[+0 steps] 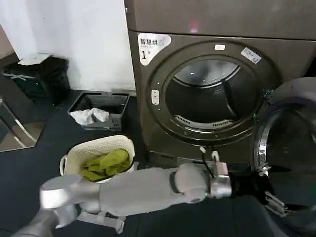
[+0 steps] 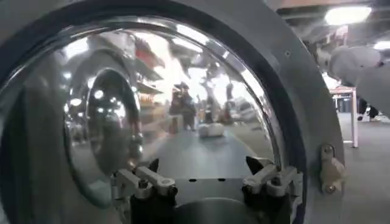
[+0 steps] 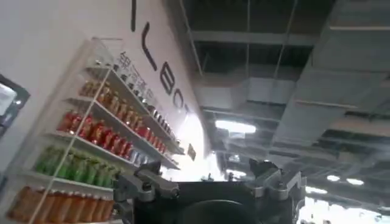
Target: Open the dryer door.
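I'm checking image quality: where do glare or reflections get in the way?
Left wrist view: the dryer door mirrors room lights in warped reflections behind the open left gripper. Head view: the drum is dim. Right wrist view: ceiling lights glare beyond the open right gripper.

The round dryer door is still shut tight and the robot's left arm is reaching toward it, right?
Not quite. The dryer door is already swung open to the right of the machine, and the head view shows the bare drum opening. The rest holds: the left arm reaches across toward the door, its left gripper open just in front of the door's inner side.
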